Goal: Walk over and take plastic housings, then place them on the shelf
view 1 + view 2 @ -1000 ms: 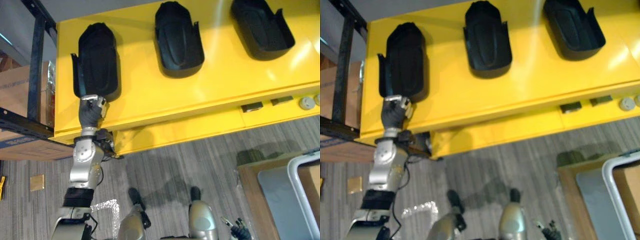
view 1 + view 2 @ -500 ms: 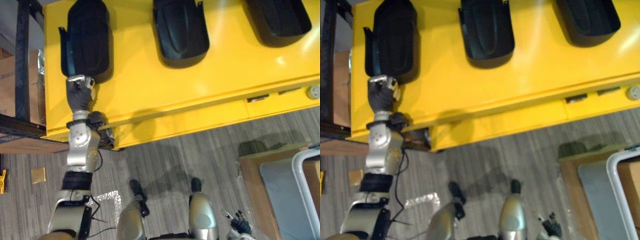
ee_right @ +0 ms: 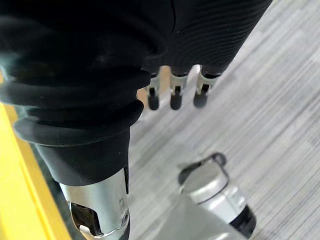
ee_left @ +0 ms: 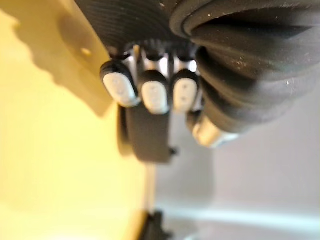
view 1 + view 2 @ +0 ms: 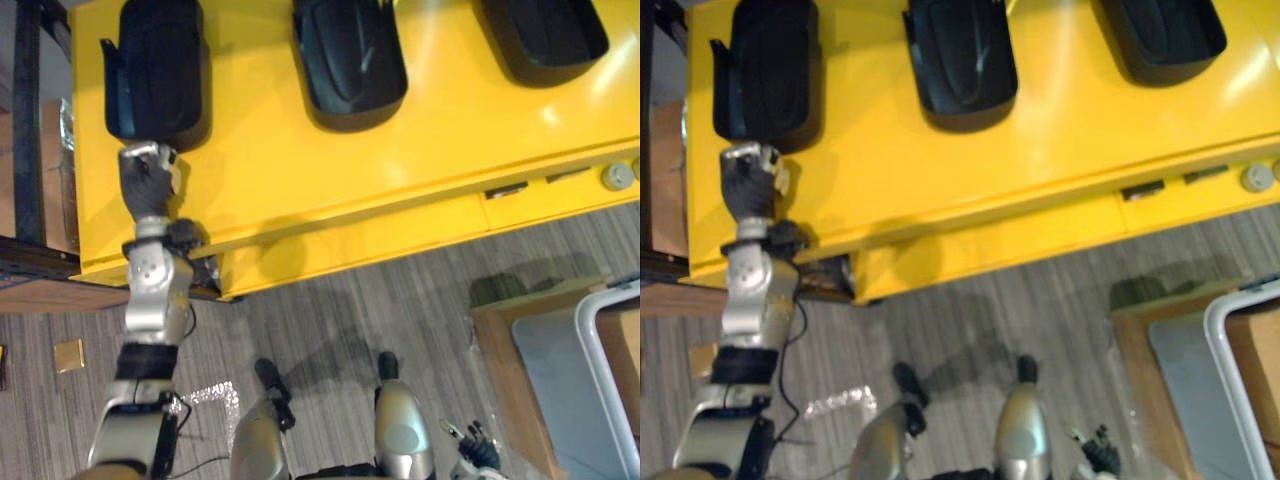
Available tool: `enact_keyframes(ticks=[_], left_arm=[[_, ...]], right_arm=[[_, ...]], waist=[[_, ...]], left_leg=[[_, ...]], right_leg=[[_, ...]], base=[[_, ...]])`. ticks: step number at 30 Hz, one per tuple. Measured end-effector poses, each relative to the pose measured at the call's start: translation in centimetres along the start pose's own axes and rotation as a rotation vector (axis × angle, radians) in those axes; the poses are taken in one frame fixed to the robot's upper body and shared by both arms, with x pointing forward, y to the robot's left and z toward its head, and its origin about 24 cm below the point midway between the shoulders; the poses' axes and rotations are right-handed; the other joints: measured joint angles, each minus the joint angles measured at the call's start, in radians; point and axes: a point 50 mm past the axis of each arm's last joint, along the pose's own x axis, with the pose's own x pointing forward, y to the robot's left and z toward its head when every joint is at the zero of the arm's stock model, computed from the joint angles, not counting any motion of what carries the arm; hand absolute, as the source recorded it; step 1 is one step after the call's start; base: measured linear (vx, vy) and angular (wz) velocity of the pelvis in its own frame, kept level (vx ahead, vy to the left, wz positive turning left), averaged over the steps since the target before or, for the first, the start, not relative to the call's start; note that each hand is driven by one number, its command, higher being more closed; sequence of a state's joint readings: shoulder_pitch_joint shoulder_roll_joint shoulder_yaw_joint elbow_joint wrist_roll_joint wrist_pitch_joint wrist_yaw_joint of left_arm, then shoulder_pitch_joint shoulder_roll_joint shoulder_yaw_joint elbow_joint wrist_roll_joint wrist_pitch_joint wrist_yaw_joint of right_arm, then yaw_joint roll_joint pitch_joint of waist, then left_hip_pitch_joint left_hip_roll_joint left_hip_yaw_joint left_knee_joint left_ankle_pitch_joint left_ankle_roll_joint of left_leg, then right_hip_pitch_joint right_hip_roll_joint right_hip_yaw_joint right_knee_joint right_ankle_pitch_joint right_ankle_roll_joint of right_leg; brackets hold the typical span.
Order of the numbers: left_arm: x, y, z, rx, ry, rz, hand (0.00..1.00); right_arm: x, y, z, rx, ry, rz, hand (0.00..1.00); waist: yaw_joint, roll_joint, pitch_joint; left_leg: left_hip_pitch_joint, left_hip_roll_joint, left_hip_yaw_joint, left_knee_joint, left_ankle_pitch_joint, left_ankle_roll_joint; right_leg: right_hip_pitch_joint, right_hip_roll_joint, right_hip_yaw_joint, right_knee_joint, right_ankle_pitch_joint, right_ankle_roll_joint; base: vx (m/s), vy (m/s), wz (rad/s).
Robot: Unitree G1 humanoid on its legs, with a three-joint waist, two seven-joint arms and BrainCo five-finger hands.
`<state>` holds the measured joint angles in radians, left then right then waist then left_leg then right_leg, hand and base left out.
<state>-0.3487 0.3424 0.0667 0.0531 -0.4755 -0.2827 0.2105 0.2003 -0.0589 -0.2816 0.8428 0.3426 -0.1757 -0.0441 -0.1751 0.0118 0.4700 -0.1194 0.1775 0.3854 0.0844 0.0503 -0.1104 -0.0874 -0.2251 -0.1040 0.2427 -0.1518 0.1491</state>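
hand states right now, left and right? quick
Left hand: at the near end of the leftmost housing; closed, holding nothing.
Right hand: open, holding nothing, hanging over the floor.

Scanning for print now: nothing readable on the left plastic housing (image 5: 160, 65), nothing on the yellow table (image 5: 350, 170) either.

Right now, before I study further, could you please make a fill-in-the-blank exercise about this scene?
___ black housings lie on the table.
The table is ___.
The left hand is closed and empty at the near end of the ___ housing.
The right hand hangs low and holds ___.
Missing words: three; yellow; leftmost; nothing.
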Motion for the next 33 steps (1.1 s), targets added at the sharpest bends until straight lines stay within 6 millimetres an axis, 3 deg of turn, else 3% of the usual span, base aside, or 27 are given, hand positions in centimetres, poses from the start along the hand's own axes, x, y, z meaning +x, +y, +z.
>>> enact_keyframes(ticks=[4, 5, 8, 12, 16, 18, 27, 29, 33], left_arm=[[-5.0, -1.2, -2.0, -0.075, 0.108, -0.01, 1.0], [-5.8, -1.5, -2.2, -0.082, 0.124, -0.015, 0.0], [-9.3, -1.2, -3.8, 0.098, 0.229, 0.005, 0.0], [-9.8, -0.7, -3.7, 0.412, 0.185, 0.006, 0.0], [-7.6, 0.7, -3.4, 0.759, 0.118, -0.036, 0.0], [-5.2, 1.6, -3.2, 0.903, 0.097, -0.037, 0.0], [1.5, 2.9, -1.9, 1.173, 0.1, -0.048, 0.0], [2.5, 3.5, -1.9, 1.225, 0.121, -0.045, 0.0], [3.5, 4.2, -2.3, 1.293, 0.195, -0.105, 0.0]], right_arm=[[-0.4, -0.2, -0.8, 0.006, 0.023, -0.018, 0.0], [-0.5, -0.4, -1.1, 0.006, 0.03, -0.028, 0.0], [-1.0, -1.2, -1.9, 0.0, 0.055, -0.059, 0.0], [-1.1, -1.5, -2.3, -0.014, 0.072, -0.069, 0.0], [-1.2, -1.9, -2.6, -0.022, 0.087, -0.087, 0.0], [-1.2, -2.4, -2.9, -0.042, 0.107, -0.096, 0.0], [-1.2, -2.7, -3.1, -0.074, 0.15, -0.065, 0.0], [-1.1, -2.6, -3.1, -0.074, 0.158, -0.057, 0.0], [-1.1, -3.3, -3.0, -0.071, 0.172, -0.064, 0.0]], waist=[[0.013, 0.023, -0.021], [0.025, 0.03, -0.029], [0.05, 0.061, -0.115], [0.056, 0.063, -0.206], [0.054, 0.059, -0.242], [0.052, 0.057, -0.245], [0.046, 0.056, -0.26], [0.046, 0.056, -0.26], [0.015, 0.057, -0.26]], left_leg=[[0.045, -0.018, -0.02, -0.06, 0.015, -0.011], [0.055, -0.019, -0.019, -0.07, 0.017, -0.012], [0.104, -0.023, -0.024, -0.126, 0.031, -0.02], [0.165, -0.022, -0.026, -0.163, 0.033, -0.023], [0.197, -0.018, -0.015, -0.163, 0.033, -0.023], [0.213, -0.012, -0.008, -0.163, 0.034, -0.024], [0.201, 0.004, 0.051, -0.166, 0.061, -0.024], [0.176, 0.005, 0.061, -0.167, 0.074, -0.023], [0.157, 0.007, 0.063, -0.173, 0.087, -0.017]], right_leg=[[0.061, -0.002, -0.032, -0.046, 0.001, 0.001], [0.07, -0.001, -0.033, -0.053, 0.001, 0.002], [0.122, 0.004, -0.061, -0.088, 0.003, 0.005], [0.183, 0.011, -0.088, -0.109, 0.004, 0.004], [0.213, 0.015, -0.089, -0.116, 0.006, 0.004], [0.229, 0.02, -0.088, -0.123, 0.012, 0.006], [0.189, 0.034, -0.086, -0.156, 0.058, -0.004], [0.161, 0.034, -0.086, -0.161, 0.058, -0.004], [0.139, 0.037, -0.087, -0.164, 0.073, -0.011]], base=[[0.06, 0.005, 0.18], [0.09, -0.002, 0.09], [0.14, -0.024, 0.09], [0.13, -0.029, 0.08], [0.06, -0.028, -0.07], [0.01, -0.024, -0.1], [-0.07, -0.002, -0.18], [-0.13, -0.003, -0.11], [-0.14, 0.015, -0.04]])
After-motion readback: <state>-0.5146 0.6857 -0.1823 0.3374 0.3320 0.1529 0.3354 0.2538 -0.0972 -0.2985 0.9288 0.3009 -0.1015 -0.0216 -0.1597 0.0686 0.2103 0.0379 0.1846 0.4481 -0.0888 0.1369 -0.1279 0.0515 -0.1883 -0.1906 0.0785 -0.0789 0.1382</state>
